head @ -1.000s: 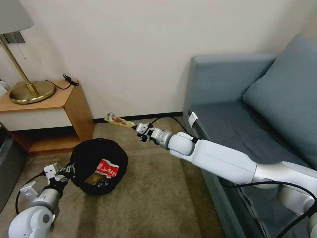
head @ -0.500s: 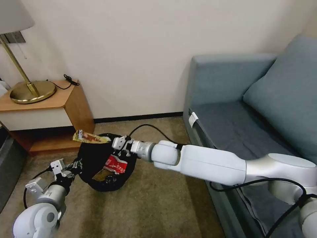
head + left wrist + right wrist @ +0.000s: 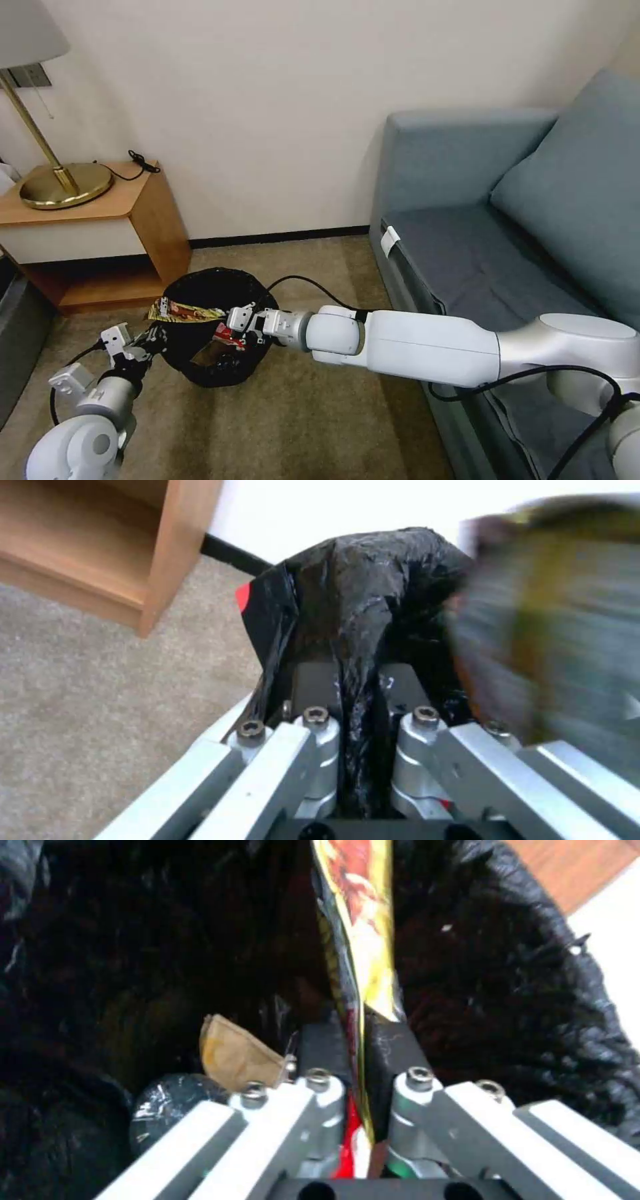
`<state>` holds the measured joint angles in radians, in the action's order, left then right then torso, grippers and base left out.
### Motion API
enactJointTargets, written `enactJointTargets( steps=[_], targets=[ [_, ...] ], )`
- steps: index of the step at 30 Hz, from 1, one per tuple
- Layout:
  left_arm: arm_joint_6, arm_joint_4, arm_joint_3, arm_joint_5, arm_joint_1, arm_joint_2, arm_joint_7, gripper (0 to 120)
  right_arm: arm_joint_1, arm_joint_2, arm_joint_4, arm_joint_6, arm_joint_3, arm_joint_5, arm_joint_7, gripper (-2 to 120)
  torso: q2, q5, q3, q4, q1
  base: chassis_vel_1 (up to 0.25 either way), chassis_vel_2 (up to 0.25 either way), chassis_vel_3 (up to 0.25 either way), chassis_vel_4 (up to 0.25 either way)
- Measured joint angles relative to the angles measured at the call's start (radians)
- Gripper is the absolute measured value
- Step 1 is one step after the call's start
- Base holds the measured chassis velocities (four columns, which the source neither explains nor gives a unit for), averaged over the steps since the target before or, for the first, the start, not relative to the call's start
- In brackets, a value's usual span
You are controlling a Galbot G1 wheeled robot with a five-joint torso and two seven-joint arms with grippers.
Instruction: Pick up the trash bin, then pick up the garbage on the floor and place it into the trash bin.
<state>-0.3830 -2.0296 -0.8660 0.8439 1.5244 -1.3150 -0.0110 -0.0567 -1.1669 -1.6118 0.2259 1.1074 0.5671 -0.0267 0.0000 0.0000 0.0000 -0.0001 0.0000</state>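
Wrapper over the bin

Right tool (image 3: 235, 319) pinches the gold-brown snack wrapper (image 3: 185, 310) (nine o'clock) above the round black-bagged trash bin (image 3: 200, 293); left tool (image 3: 143, 340) clamps its rim.

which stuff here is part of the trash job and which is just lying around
Part of the job:
- trash bin, rim clamped by left gripper
- snack wrapper, pinched by right gripper over the bin
- red carton and brown paper bag, inside the bin

Just lying about:
- lamp
- side table
- sofa
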Motion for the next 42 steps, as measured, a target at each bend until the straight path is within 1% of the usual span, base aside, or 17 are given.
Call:
enactJointTargets(
  steps=[3, 4, 7, 8, 12, 13, 14, 17, 18, 20, 21, 22, 25, 33, 37, 39, 42],
  targets=[
    [-0.007, -0.004, -0.005, 0.025, 0.000, 0.003, 0.003, 5, 0.003, 0.001, -0.004, 0.013, 0.004, 0.006, -0.011, 27, 0.000, 0.0000, 0.000, 0.0000, 0.000, 0.000, 0.000, 0.000, 0.000],
    [-0.007, -0.004, -0.005, 0.025, 0.000, 0.003, 0.003, 5, 0.003, 0.001, -0.004, 0.013, 0.004, 0.006, -0.011, 27, 0.000, 0.0000, 0.000, 0.0000, 0.000, 0.000, 0.000, 0.000, 0.000],
    [-0.011, -0.004, -0.008, 0.039, 0.000, 0.004, 0.006, 5, 0.006, 0.006, -0.015, 0.023, 0.004, 0.010, -0.018, 40, 0.000, 0.0000, 0.000, 0.0001, 0.000, 0.000, 0.000, 0.000, 0.000],
    [-0.011, -0.004, -0.008, 0.039, 0.000, 0.004, 0.006, 5, 0.006, 0.006, -0.015, 0.023, 0.004, 0.010, -0.018, 40, 0.000, 0.0000, 0.000, 0.0001, 0.000, 0.000, 0.000, 0.000, 0.000],
    [-0.013, -0.004, -0.010, 0.050, 0.002, 0.007, 0.008, 5, 0.011, 0.017, -0.028, 0.027, 0.002, 0.013, -0.027, 54, 0.000, 0.0000, 0.000, 0.0000, 0.000, 0.000, 0.000, 0.000, 0.000],
    [-0.019, 0.002, -0.008, 0.072, 0.000, 0.009, 0.017, 5, 0.020, 0.037, -0.052, 0.031, -0.026, 0.016, -0.070, 68, 0.000, 0.0000, 0.000, 0.0001, 0.000, 0.000, 0.000, 0.000, 0.000],
    [-0.019, 0.002, -0.008, 0.072, 0.000, 0.009, 0.017, 5, 0.020, 0.037, -0.052, 0.031, -0.026, 0.016, -0.070, 68, 0.000, 0.0000, 0.000, 0.0001, 0.000, 0.000, 0.000, 0.000, 0.000],
    [-0.032, 0.007, -0.001, 0.116, -0.007, 0.009, 0.042, 5, 0.025, 0.065, -0.088, 0.049, -0.070, 0.043, -0.130, 82, 0.000, 0.0001, 0.000, 0.0002, 0.000, 0.000, 0.000, 0.000, 0.000],
    [-0.032, 0.007, -0.001, 0.116, -0.007, 0.009, 0.042, 5, 0.025, 0.065, -0.088, 0.049, -0.070, 0.043, -0.130, 82, 0.000, 0.0001, 0.000, 0.0002, 0.000, 0.000, 0.000, 0.000, 0.000],
    [-0.045, 0.011, 0.010, 0.149, -0.015, 0.007, 0.069, 5, 0.032, 0.107, -0.132, 0.062, -0.112, 0.081, -0.170, 95, 0.000, 0.0001, 0.000, 0.0001, 0.000, 0.000, 0.000, 0.000, 0.000],
    [-0.048, 0.012, 0.013, 0.157, -0.017, 0.007, 0.077, 5, 0.032, 0.118, -0.145, 0.065, -0.122, 0.092, -0.177, 97, 0.000, 0.0001, 0.000, 0.0000, 0.000, 0.000, 0.000, 0.000, 0.000],
    [-0.048, 0.012, 0.013, 0.157, -0.017, 0.007, 0.077, 5, 0.032, 0.118, -0.145, 0.065, -0.122, 0.092, -0.177, 97, 0.000, 0.0001, 0.000, 0.0000, 0.000, 0.000, 0.000, 0.000, 0.000],
    [-0.072, 0.019, 0.025, 0.198, -0.026, 0.005, 0.124, 5, 0.022, 0.171, -0.203, 0.081, -0.170, 0.131, -0.207, 99, 0.000, 0.0001, 0.000, -0.0001, 0.000, 0.000, 0.000, 0.000, 0.000],
    [-0.106, 0.060, 0.047, 0.204, -0.038, 0.011, 0.213, 5, -0.048, 0.272, -0.296, 0.090, -0.245, 0.156, -0.242, 100, 0.000, 0.0002, 0.000, 0.0002, 0.000, 0.000, 0.000, 0.000, 0.000],
    [-0.108, 0.082, 0.054, 0.205, -0.044, 0.013, 0.220, 5, -0.083, 0.328, -0.346, 0.090, -0.286, 0.166, -0.247, 100, 0.000, 0.0003, 0.000, 0.0000, 0.000, 0.000, 0.000, 0.000, 0.000],
    [-0.108, 0.100, 0.064, 0.205, -0.048, 0.013, 0.219, 5, -0.128, 0.376, -0.390, 0.093, -0.338, 0.175, -0.269, 100, 0.000, 0.0001, 0.000, 0.0000, 0.000, 0.000, 0.000, 0.000, 0.000],
    [-0.108, 0.114, 0.075, 0.205, -0.052, 0.013, 0.216, 5, -0.166, 0.410, -0.425, 0.099, -0.370, 0.188, -0.309, 100, 0.000, 0.0003, 0.000, 0.0000, 0.000, 0.000, 0.000, 0.000, 0.000]
  ],
)
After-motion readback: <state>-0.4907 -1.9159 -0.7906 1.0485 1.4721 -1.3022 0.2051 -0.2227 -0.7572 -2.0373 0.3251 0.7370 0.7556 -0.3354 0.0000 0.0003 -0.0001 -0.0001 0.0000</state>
